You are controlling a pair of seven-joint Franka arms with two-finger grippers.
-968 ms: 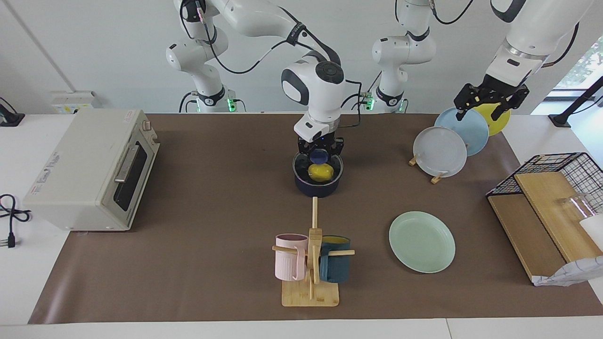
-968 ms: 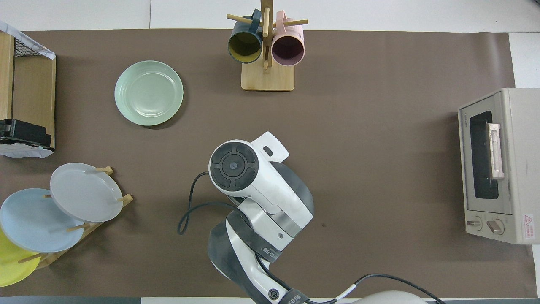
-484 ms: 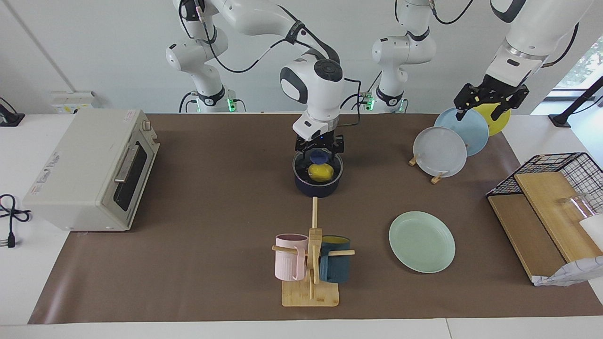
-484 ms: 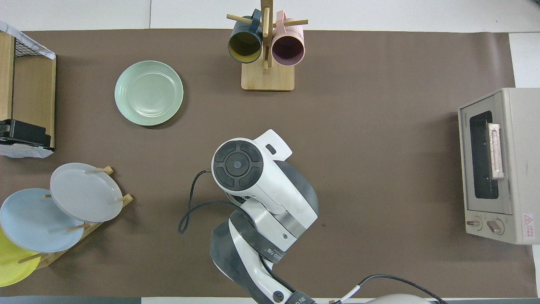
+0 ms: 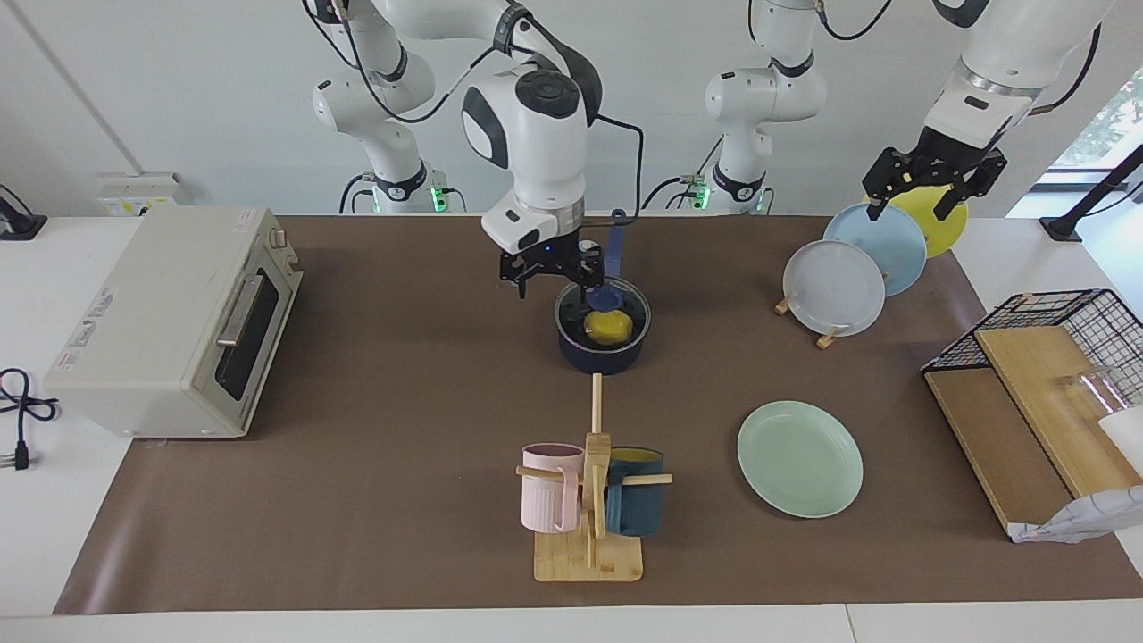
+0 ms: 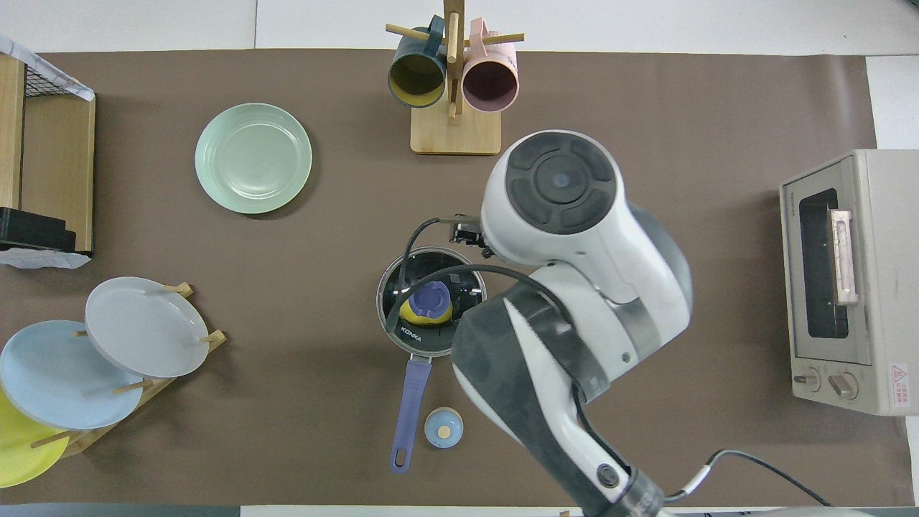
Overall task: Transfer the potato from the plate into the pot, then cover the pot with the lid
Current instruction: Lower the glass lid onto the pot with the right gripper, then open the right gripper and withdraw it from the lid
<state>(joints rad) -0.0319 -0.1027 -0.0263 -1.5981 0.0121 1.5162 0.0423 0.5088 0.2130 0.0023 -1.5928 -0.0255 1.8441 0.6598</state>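
The dark navy pot (image 5: pixel 603 353) (image 6: pixel 431 345) stands mid-table, its blue handle (image 6: pixel 409 416) pointing toward the robots. The glass lid (image 5: pixel 625 299) (image 6: pixel 459 276) lies on the pot, blue knob (image 6: pixel 429 296) up. Through the glass shows the yellow potato (image 5: pixel 609 328) (image 6: pixel 411 314) inside the pot. My right gripper (image 5: pixel 551 279) hangs open and empty well above the table, beside the pot toward the right arm's end. The mint-green plate (image 5: pixel 799 460) (image 6: pixel 253 158) lies bare, farther from the robots. My left gripper (image 5: pixel 920 201) waits open over the plate rack.
A rack of grey, light blue and yellow plates (image 5: pixel 857 268) (image 6: pixel 108 352) stands at the left arm's end, with a wire basket and wooden board (image 5: pixel 1045 393). A mug tree (image 5: pixel 589 500) (image 6: pixel 454 86) stands farther out. A toaster oven (image 5: pixel 170 321) (image 6: pixel 847 280) and a small blue dome (image 6: pixel 443 428) are also here.
My right gripper has opened off the lid's knob, risen and swung toward the right arm's end. The lid stays on the pot. The left gripper rose slightly.
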